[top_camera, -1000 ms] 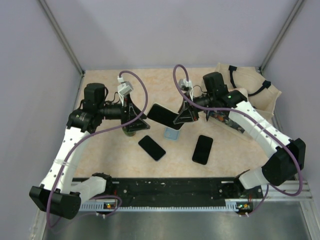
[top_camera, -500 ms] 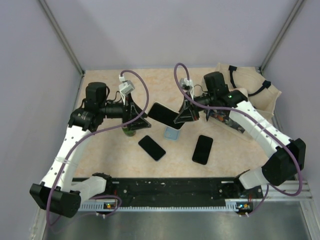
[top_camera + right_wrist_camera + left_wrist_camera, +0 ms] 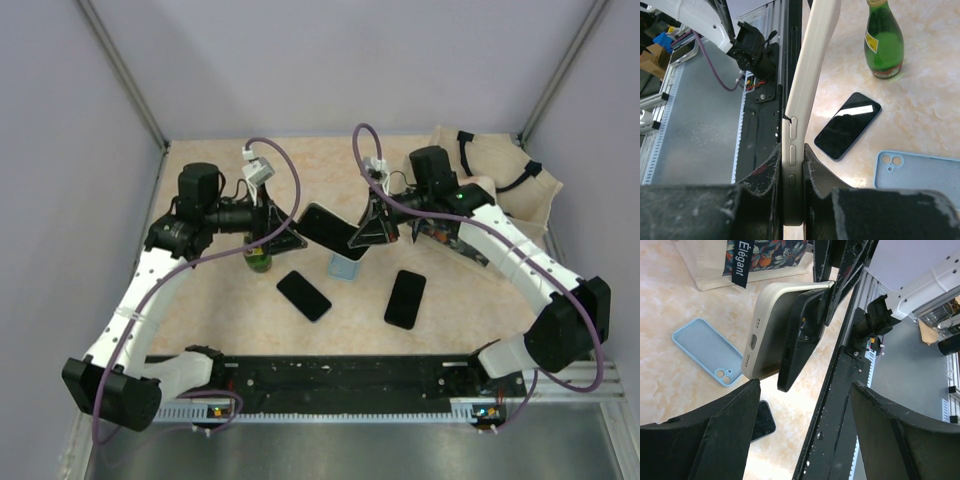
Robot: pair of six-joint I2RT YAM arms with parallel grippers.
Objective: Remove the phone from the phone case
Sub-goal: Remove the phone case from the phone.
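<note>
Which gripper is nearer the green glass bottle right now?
Left. The left gripper is open close by the green glass bottle; the right gripper, shut on the cream-cased phone, is farther off to its right.

A green bottle (image 3: 259,262) stands upright on the table (image 3: 220,330). Just right of it a black phone (image 3: 303,296) lies flat, a second black phone (image 3: 405,299) farther right, an empty blue case (image 3: 345,268) between them. A beige bag (image 3: 510,190) slumps at the right rear, a floral box (image 3: 765,255) against it

A cream phone case (image 3: 771,325) with the dark-screened phone (image 3: 322,228) inside hangs tilted in mid-air.
</note>
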